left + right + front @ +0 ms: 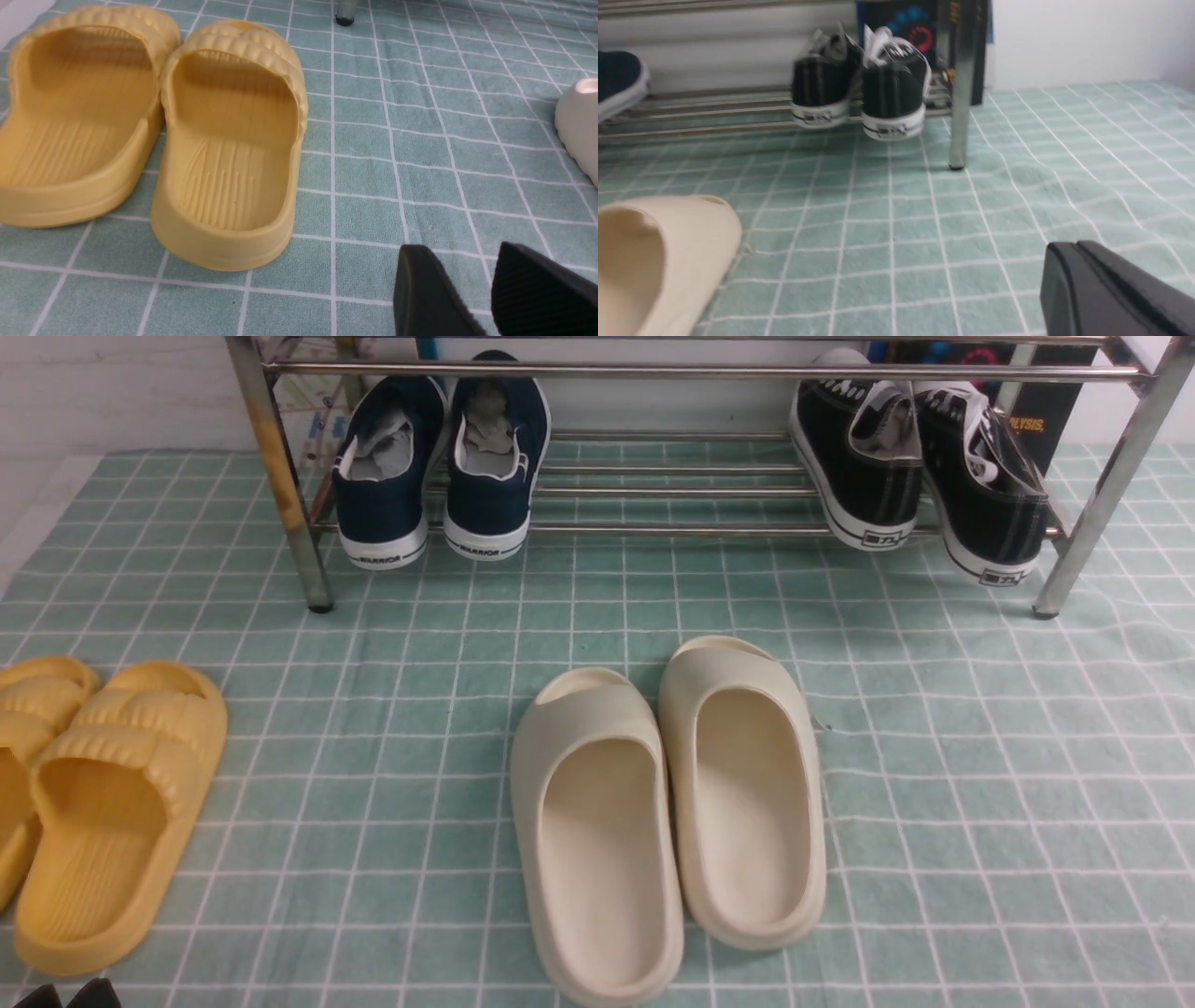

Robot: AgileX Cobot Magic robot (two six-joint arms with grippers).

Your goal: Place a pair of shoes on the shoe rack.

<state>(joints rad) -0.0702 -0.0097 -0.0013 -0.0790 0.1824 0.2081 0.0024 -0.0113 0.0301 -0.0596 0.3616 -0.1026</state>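
L gripper (472,289) sits low in the left wrist view, two black fingers (430,294) apart w/ a clear gap, nothing between them, ribbed pad on the inner face of one. In the front view only its tips (70,995) poke in at the near left edge. R gripper (1106,289): two dark fingers in view, shut together. R arm not in front view.

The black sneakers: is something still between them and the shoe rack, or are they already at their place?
Nothing visible stands in the way. The black sneakers already rest on the shoe rack, on its lower bars at the robot's right end, heels overhanging the front bar. The navy sneakers sit apart, at the left end.
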